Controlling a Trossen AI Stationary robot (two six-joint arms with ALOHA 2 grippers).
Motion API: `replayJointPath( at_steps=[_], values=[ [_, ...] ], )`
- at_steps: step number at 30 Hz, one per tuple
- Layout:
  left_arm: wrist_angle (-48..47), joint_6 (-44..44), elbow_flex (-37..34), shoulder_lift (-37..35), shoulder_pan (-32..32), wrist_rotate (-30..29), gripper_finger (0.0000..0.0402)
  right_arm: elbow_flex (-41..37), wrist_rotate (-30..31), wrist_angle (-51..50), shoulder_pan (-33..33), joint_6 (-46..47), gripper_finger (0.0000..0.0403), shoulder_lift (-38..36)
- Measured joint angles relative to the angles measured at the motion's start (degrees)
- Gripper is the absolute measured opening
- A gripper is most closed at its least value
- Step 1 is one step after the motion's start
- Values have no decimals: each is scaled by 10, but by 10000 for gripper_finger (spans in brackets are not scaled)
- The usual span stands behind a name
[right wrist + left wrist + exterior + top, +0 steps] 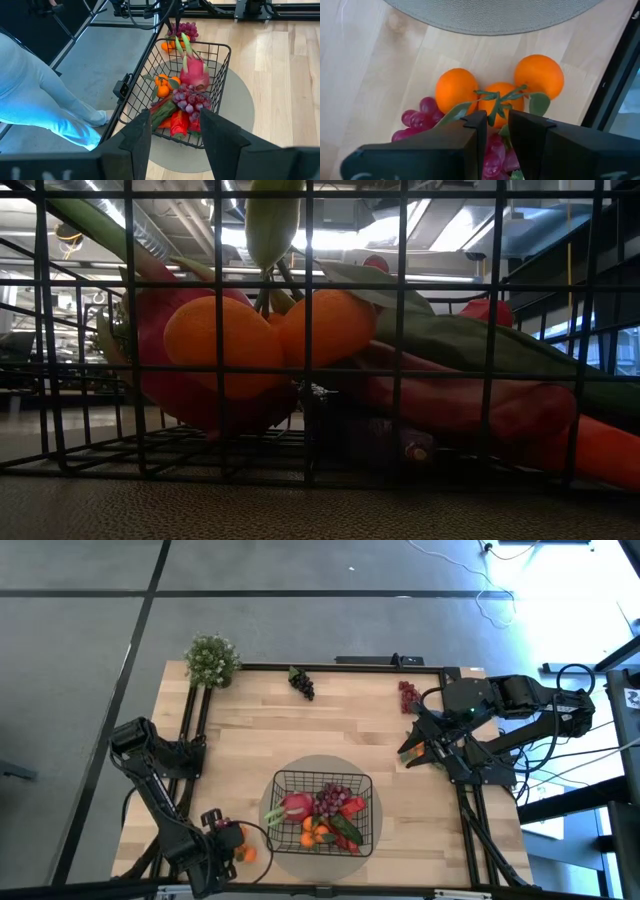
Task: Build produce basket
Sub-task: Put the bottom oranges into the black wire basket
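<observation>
Basket [322, 811] sits on a round grey mat [322, 765] at the near middle of the table [250, 730], already full of toy food. Left gripper [495, 125] hangs low by the near left corner, its fingers narrow around the leafy stem of an orange bunch [500, 90], probably to carry it over. Purple grapes [420, 120] lie beside. Right gripper [175, 122] waits, holding nothing, far right near red grapes [408, 694].

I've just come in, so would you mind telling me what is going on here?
Two robot arms are filling a wire basket with toy produce; several pieces already lie inside. The left end effector is over oranges and pink grapes on the table's near left corner. The right end effector hangs empty above the table's right side.
</observation>
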Motion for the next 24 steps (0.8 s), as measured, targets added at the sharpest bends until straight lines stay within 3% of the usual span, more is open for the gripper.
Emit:
replayJointPath(
  at_steps=[4,10,17,24],
  values=[
    [0,0,0,0,4,0,56,0,0,0,0,0,154,0],
    [0,0,0,0,15,3,6,0,0,3,0,0,154,0],
    [-5,-7,2,-3,28,25,2,0,0,4,0,1,154,0],
    [-43,-2,48,-35,29,29,1,0,0,4,0,2,154,0]
  ],
)
